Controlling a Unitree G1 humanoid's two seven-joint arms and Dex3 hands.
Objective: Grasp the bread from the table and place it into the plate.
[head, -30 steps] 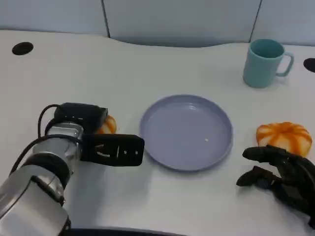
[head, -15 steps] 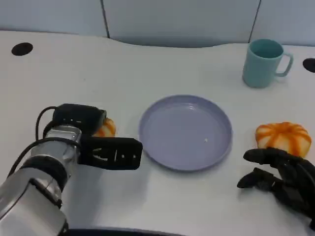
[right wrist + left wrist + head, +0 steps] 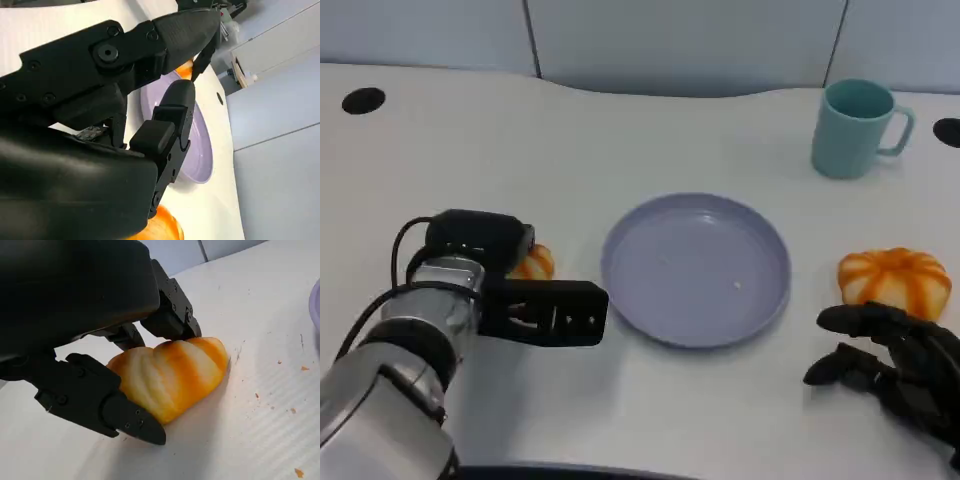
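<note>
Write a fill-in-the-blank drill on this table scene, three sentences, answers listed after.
1. The fingers of the left hand lie on either side of a bread roll that still rests on the ____.
2. The purple plate holds ____ bread.
3. The teal mug stands upright beyond the plate, with its handle pointing toward the robot's ____ side.

Missing words: table; no; right
</note>
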